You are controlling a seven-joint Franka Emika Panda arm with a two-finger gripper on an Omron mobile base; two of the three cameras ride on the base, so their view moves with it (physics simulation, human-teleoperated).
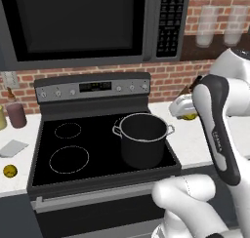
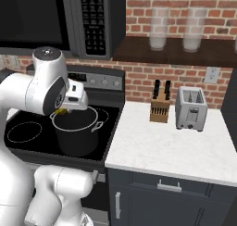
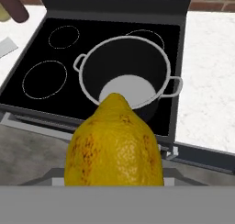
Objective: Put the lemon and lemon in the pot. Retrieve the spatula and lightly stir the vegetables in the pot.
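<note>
My jaws (image 3: 114,182) clamped on lemon (image 3: 114,145), above pot (image 3: 124,76) on stove (image 1: 44,154). Second lemon (image 1: 10,171) on left desk (image 1: 14,178), beside what looks like spatula blade (image 1: 13,148).

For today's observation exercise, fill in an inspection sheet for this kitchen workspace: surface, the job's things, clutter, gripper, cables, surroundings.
Surface: black stove top with ring burners, white counters on both sides.
Job's things: pot upright on the stove's right side, nothing inside it; one lemon held in the gripper; second lemon on the left counter; spatula, its grey blade lying on the left counter.
Clutter: dark red bottle at the left counter's back; knife block and toaster on the right counter.
Gripper: gripper closed on the lemon, above the pot's near rim.
Cables: nothing seen.
Surroundings: microwave above the stove, brick wall, shelf with glasses.
</note>
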